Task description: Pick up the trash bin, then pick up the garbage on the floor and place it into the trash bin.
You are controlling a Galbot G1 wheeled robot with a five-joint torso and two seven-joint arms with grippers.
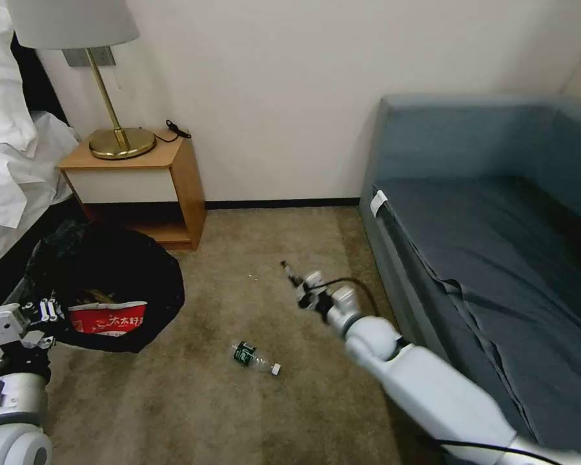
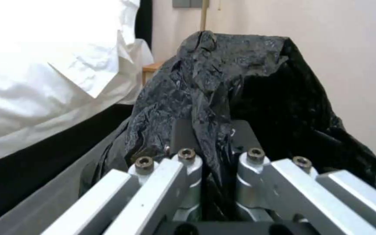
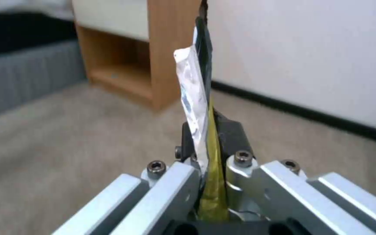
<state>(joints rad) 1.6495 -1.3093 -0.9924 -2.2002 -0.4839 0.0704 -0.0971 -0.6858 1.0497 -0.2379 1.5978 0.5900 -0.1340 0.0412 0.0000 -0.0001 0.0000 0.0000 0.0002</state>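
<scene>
Over carpet, my right hand [image 3: 212, 163] clamps thin wrapper [image 3: 194, 107], light, floppy. Left hand [image 2: 216, 163] pinches bag rim of trash bin [image 1: 119, 284], beside bed. Bottle [image 1: 255, 356] on floor between: light, rolls; I'd grip mid-body.

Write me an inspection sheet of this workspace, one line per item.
Surface: tan carpet, worn and patchy.
Job's things: trash bin with red-and-white wrapper inside; bottle lying on the carpet; snack wrapper.
Clutter: nothing seen.
Grippers: left gripper shut on the bin's black liner; right gripper shut on the snack wrapper, above the carpet.
Cables: black cord on the nightstand.
Surroundings: lamp, bed, blue sofa.
</scene>
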